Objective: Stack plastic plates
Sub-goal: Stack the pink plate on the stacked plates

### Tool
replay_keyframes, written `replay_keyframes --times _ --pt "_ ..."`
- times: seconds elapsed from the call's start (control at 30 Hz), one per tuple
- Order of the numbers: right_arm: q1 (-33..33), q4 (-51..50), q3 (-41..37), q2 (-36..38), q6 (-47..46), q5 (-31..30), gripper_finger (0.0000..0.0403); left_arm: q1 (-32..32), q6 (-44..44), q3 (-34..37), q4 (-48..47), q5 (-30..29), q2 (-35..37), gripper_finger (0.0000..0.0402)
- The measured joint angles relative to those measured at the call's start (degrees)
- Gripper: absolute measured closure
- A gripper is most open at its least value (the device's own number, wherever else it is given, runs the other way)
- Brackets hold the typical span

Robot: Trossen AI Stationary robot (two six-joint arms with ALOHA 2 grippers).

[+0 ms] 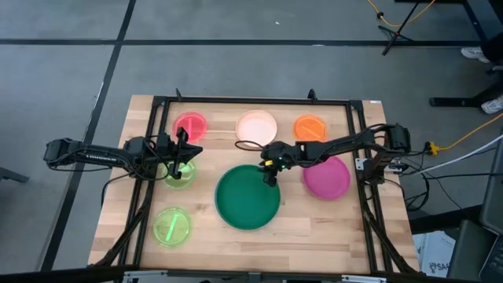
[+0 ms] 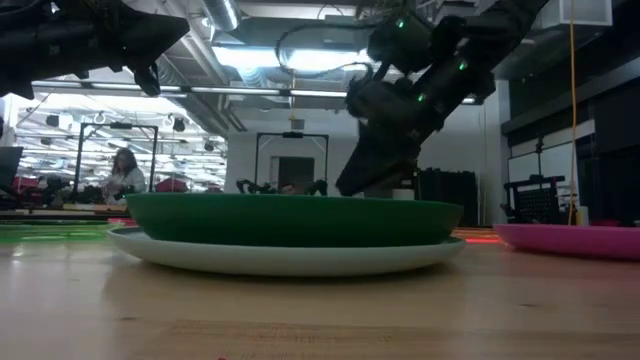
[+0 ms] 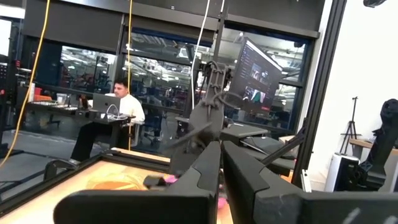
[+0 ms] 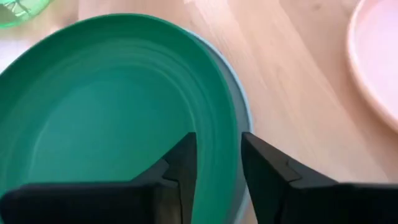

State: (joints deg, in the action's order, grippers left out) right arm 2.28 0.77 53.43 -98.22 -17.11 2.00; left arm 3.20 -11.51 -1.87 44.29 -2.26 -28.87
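Straddling the far rim of the green plate, the right gripper has its fingers slightly spread; lift straight up. Beside the green plate, the left gripper seems pressed together.

A wooden table stands on grey floor crossed by dark lines. Beyond the table, ceiling lights glow over an open workshop. A person sits at a desk with a laptop, in front of glass partitions. A monitor hangs nearby.
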Motion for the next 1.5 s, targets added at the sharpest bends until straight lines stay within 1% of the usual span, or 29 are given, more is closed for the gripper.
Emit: replay_keyframes --times 0.13,0.33,0.47,0.6,0.83,1.07,1.23,1.4,1.5 --pt "0.0 -6.4 0.0 5.7 2.4 -1.6 0.0284 0.0 0.1 0.0 0.5 -0.6 0.0 0.0390" --pt "0.0 -20.2 0.0 14.9 3.1 -3.0 0.0283 0.0 0.0 0.0 0.4 -1.1 0.0 0.0390" --pt "0.0 -28.9 0.0 19.7 4.1 -4.0 0.0283 0.0 0.0 0.0 0.5 -1.3 0.0 0.0390" --pt "0.0 -34.7 0.0 23.2 5.5 -5.4 0.0283 0.0 0.0 0.0 0.5 -1.8 0.0 0.0390" --pt "0.0 -39.0 -0.4 26.3 7.4 -5.5 0.0283 0.0 0.0 0.0 0.4 -3.1 0.0 0.0390" --pt "0.0 -38.0 -6.8 30.3 7.7 -4.0 0.0283 0.0 0.1 0.0 -0.7 -3.1 -0.2 0.0390" --pt "0.0 -37.5 -10.0 32.9 6.3 -4.0 0.0283 0.0 0.1 0.0 -0.6 -3.1 -1.5 0.0390" --pt "0.0 -39.2 -10.3 34.6 7.0 -4.0 0.0283 0.0 0.6 0.0 -0.3 -3.1 -3.9 0.0390" --pt "0.0 -39.3 -10.3 35.3 7.8 -4.8 0.0283 0.0 1.4 0.0 1.6 -3.0 -5.3 0.0390"
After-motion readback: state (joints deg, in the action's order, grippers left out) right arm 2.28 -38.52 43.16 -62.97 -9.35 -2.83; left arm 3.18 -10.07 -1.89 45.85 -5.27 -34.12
